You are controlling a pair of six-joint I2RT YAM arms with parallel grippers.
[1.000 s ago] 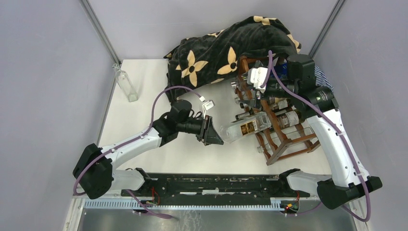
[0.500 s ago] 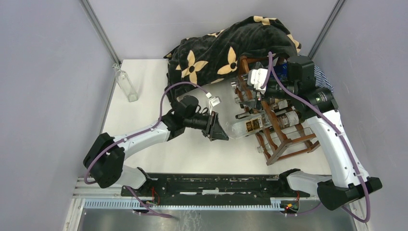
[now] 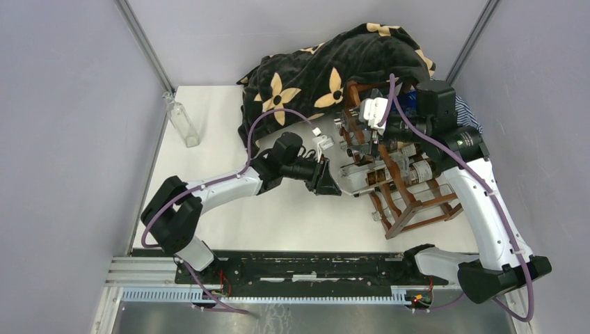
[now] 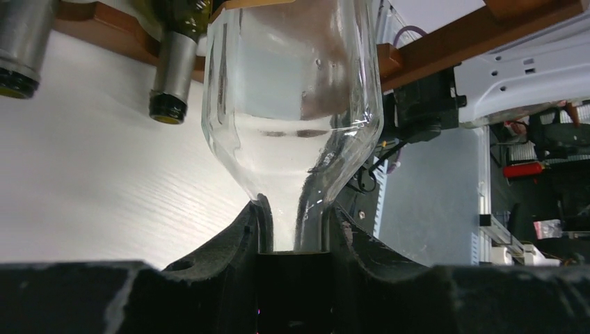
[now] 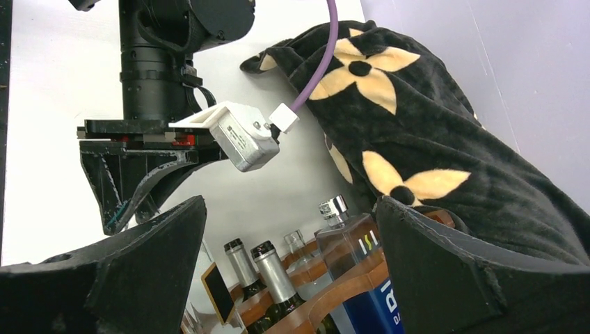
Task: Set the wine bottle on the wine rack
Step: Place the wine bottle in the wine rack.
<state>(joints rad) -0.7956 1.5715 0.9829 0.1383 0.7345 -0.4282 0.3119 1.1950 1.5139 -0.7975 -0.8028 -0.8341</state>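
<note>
Left gripper (image 3: 327,182) jaws narrow, clamped on neck of clear glass wine bottle (image 3: 363,178). Bottle horizontal, base end among rails of wine rack (image 3: 410,207). Right gripper (image 5: 289,229) jaws wide, empty, above rack. Bottle likely heavy, rigid, slick, breakable; neck suits grip.

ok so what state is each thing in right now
left gripper, shut on the neck of the clear bottle
right gripper, open, empty, above the wine rack
clear bottle, on its side, base end among the rack's rails
wine rack, standing, several bottles lying in it
flower-print blanket, crumpled behind the rack
small glass bottle, standing at the left edge of the table
</note>
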